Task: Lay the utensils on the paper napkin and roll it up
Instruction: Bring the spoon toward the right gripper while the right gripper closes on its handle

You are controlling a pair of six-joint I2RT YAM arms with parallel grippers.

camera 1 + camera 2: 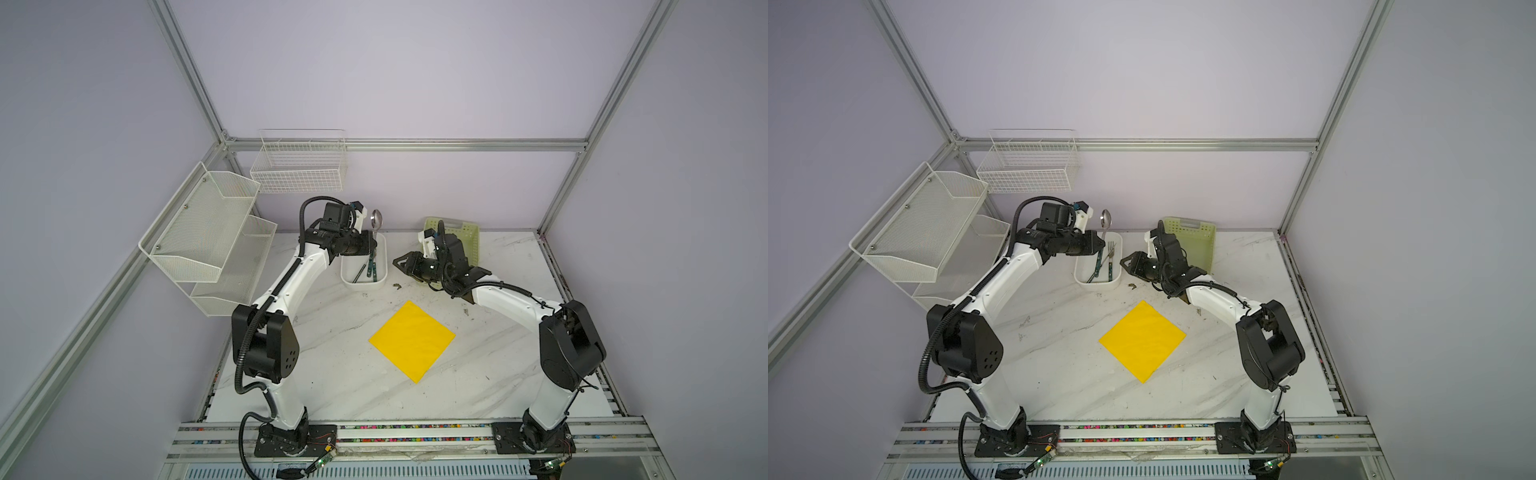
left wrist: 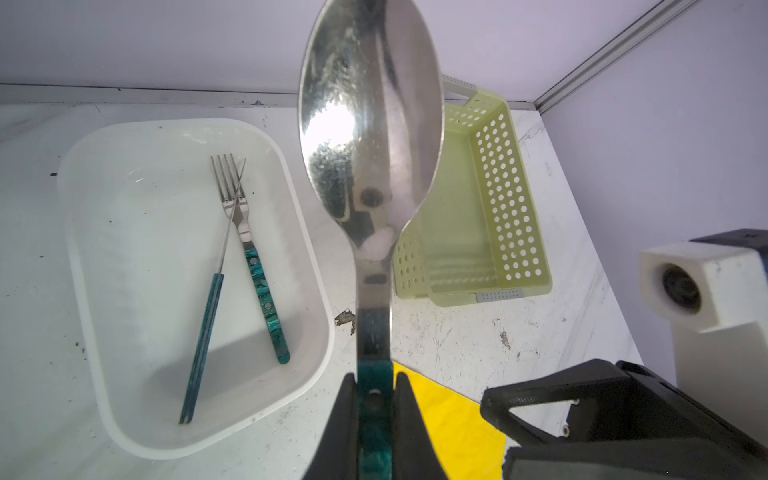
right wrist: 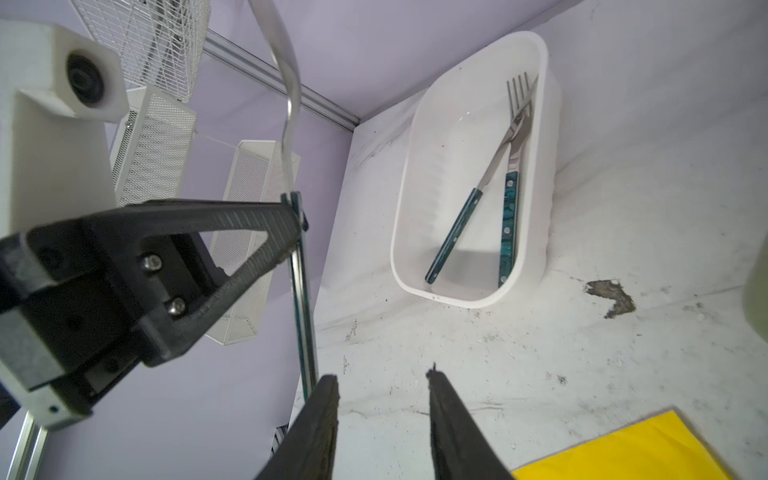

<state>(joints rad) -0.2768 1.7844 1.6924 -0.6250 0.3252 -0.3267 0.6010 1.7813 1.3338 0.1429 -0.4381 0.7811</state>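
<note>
One spoon [image 1: 376,219] stands upright at upper centre, teal handle pinched in the left gripper [image 2: 374,399]; fork [image 2: 266,299] and knife [image 2: 203,340] lie crossed in the white tray [image 2: 104,291]. Stiff, slick steel likely grips best by the handles; the flimsy paper napkin [image 1: 411,340] lies bare mid-frame; the right gripper [image 3: 382,378] gapes, empty.

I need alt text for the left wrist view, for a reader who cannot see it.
Black jaws grip a spoon by its teal handle. Behind it, a fork and knife lie crossed in a white tub, near a pale green basket.
</note>
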